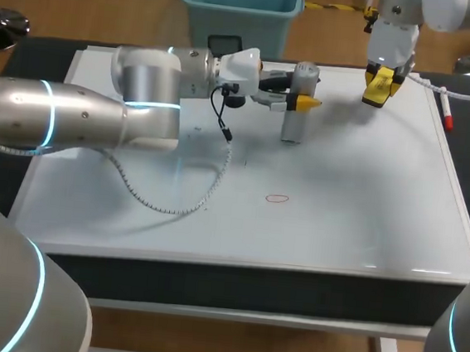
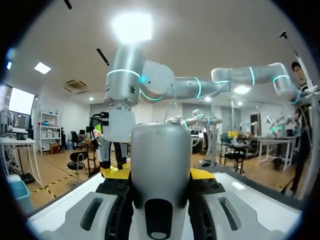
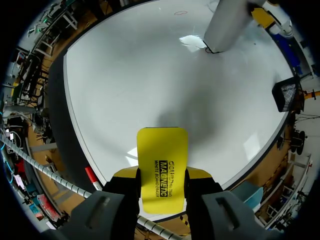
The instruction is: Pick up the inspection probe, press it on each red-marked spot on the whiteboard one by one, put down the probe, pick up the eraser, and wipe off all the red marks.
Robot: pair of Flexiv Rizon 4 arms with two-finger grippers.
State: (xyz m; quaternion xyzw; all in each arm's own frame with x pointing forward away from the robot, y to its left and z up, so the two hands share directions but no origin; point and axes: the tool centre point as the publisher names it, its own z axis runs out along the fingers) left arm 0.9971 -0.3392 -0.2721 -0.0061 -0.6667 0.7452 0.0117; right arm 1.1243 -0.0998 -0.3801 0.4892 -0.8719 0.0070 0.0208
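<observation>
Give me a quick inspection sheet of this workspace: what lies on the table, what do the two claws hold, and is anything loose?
Surface: whiteboard covers the table, with one red mark near its middle.
Job's things: probe upright, away from the mark; eraser up over the board's far right part.
Clutter: marker at the board's right edge.
Grippers: left gripper shut on the probe; right gripper shut on the eraser.
Cables: coiled cable trails from the left arm across the board.
Surroundings: blue bin just beyond the table's far edge.

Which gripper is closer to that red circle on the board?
Left: the left gripper holds the probe beyond the red circle; the right gripper hangs farther off.
</observation>
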